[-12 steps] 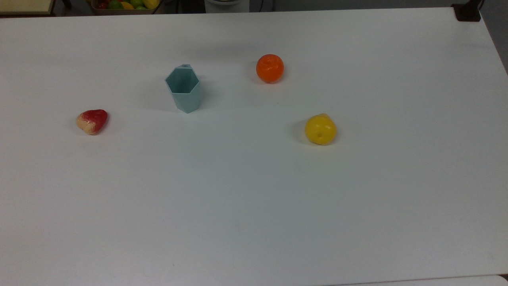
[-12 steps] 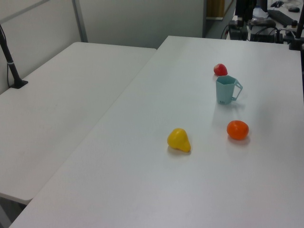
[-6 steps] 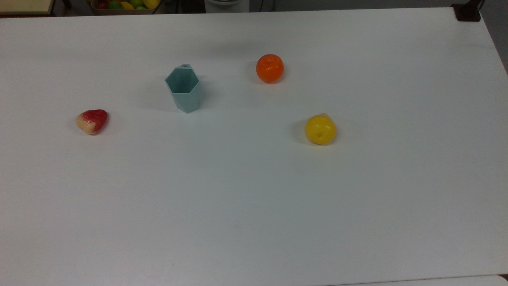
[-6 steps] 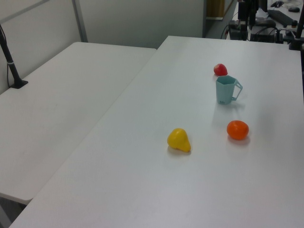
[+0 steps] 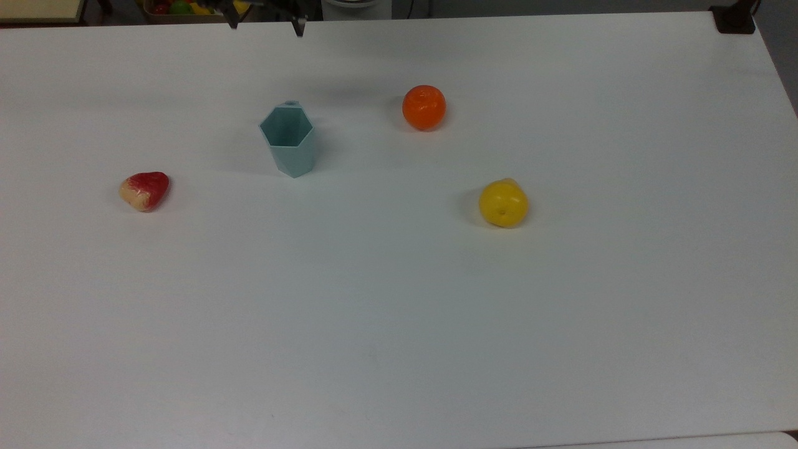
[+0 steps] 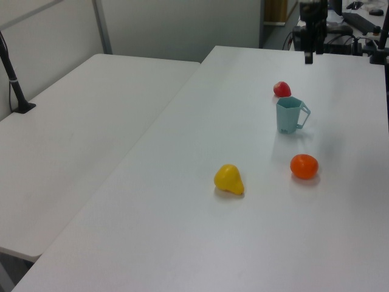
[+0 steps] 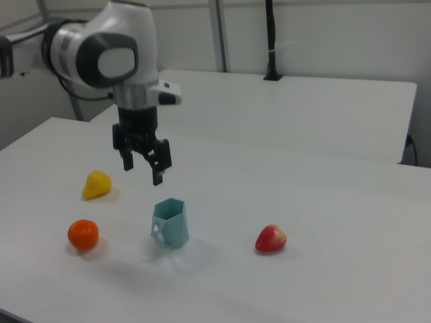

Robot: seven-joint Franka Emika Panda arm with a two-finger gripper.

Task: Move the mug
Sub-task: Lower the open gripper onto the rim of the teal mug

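Observation:
The mug (image 5: 288, 140) is a pale teal faceted cup with a hexagonal rim, standing upright on the white table (image 5: 399, 324). It also shows in the left view, mug (image 6: 289, 114), with its tab handle to the left view's right, and in the right view, mug (image 7: 170, 223). My gripper (image 7: 143, 169) hangs open in the air above and a little to the right view's left of the mug, with nothing between its fingers. At the top view's upper edge the gripper (image 5: 267, 28) shows as two dark fingertips beyond the mug. The gripper (image 6: 313, 53) is also in the left view.
An orange (image 5: 424, 107), a yellow pear-shaped fruit (image 5: 503, 202) and a red-and-cream fruit (image 5: 144, 190) lie around the mug. A fruit basket (image 5: 187, 7) sits past the far edge. A second table (image 6: 91, 115) stands beside this one, with a black post (image 6: 15, 85).
The gripper has come into the top view's upper edge and lowered in the left view, nearer the mug. The mug and fruits have not moved.

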